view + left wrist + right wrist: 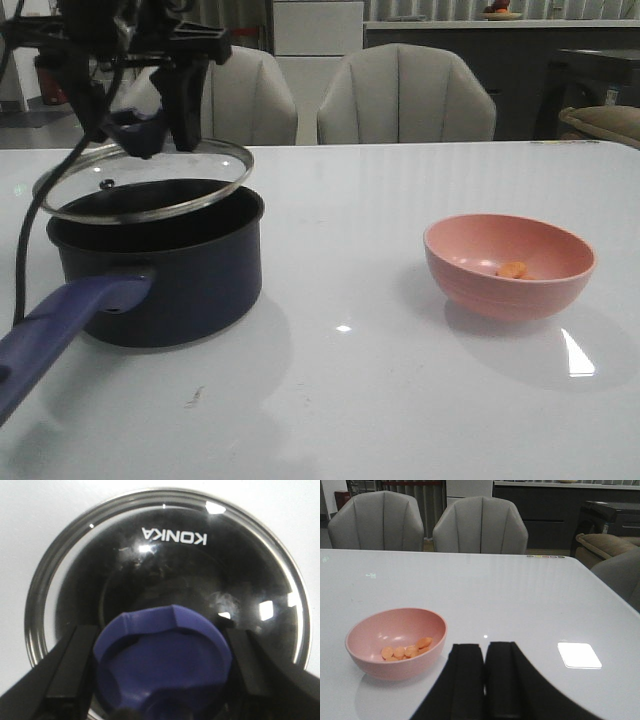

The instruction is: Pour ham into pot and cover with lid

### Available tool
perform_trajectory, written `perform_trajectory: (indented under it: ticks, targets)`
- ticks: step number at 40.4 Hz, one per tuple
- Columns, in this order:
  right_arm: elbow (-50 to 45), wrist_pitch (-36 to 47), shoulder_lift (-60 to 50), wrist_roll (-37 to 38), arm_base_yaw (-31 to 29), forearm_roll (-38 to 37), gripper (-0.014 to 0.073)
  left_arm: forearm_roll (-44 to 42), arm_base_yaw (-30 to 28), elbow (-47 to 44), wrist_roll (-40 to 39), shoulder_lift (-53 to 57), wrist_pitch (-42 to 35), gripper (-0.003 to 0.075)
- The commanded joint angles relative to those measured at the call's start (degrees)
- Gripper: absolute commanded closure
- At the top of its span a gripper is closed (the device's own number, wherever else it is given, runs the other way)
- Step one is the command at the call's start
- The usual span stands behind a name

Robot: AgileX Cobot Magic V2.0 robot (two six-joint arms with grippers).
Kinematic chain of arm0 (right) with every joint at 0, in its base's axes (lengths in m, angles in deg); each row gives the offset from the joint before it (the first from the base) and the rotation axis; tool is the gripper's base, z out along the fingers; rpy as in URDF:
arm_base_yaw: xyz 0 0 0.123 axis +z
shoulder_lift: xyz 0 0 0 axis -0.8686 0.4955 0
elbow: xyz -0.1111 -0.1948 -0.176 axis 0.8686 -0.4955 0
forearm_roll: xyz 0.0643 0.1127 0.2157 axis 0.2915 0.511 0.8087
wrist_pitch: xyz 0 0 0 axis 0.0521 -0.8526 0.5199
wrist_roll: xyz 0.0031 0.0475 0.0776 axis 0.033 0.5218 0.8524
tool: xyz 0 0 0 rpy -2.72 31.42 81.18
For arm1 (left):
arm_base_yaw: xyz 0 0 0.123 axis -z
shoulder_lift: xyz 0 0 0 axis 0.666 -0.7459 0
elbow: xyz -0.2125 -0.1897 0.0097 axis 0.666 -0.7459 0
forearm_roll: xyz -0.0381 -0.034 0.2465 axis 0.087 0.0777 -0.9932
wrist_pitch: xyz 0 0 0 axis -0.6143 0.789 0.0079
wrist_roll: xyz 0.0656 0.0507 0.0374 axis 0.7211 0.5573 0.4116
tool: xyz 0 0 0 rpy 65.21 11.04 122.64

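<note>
The left fingers (pixel 160 675) pinch the knob of the lid (pixel 140 180), held tilted over the pot (pixel 160 265) at nine o'clock on the desk (pixel 400 390) — yet the ham (pixel 512 269) lies in the pink bowl (pixel 509 265) at three o'clock. The right fingers (pixel 484 680) are pressed together, empty — pouring looks undone, and calls for grasping the bowl.

White glossy table (pixel 400 400): surface reflective, with bright light patches near the front right. Salmon-pink bowl (pixel 509 265): upright on the table's right half, standing alone. Two pale upholstered chairs behind the far edge of the table: left chair (pixel 245 100), right chair (pixel 405 98), side by side, backs upright with vertical channel stitching. Dark cabinet (pixel 560 515) runs along the rear wall behind the chairs. Beige cushioned seat (pixel 605 544) at far right, partly cut off. Red object (pixel 341 500) at the rear left corner, identity unclear.
</note>
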State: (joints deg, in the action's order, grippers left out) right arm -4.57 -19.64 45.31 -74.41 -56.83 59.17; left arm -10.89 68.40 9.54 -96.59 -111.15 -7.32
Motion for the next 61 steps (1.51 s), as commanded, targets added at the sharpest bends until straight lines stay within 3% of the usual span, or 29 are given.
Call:
perform_trajectory:
  ticks: [1, 9, 17, 30, 42, 61]
  targets:
    - [0.3, 4.6, -1.1, -0.2, -0.3, -0.1, 0.0447, -1.2, -1.1, 2.0, 0.5, 5.9, -1.0, 0.0423]
    - [0.3, 4.6, -1.1, -0.2, -0.3, -0.1, 0.0447, -1.3, -7.6, 0.0, 3.0, 9.9, -0.2, 0.0423]
    - [0.3, 4.6, -1.1, -0.2, -0.3, -0.1, 0.0447, -1.3, -18.6, -6.1, 6.5, 13.9, -1.7, 0.0424]
    - [0.3, 4.6, -1.1, -0.2, -0.3, -0.1, 0.0447, 8.0, -35.5, -19.5, 14.4, 15.1, -13.0, 0.0424]
    - [0.3, 4.6, -1.1, -0.2, -0.3, -0.1, 0.0447, 8.0, -37.8, -31.9, 15.8, 14.5, -26.6, 0.0424]
    - [0.3, 4.6, -1.1, -0.2, -0.3, -0.1, 0.0447, 8.1, -37.8, -33.9, 15.8, 7.3, -27.6, 0.0416]
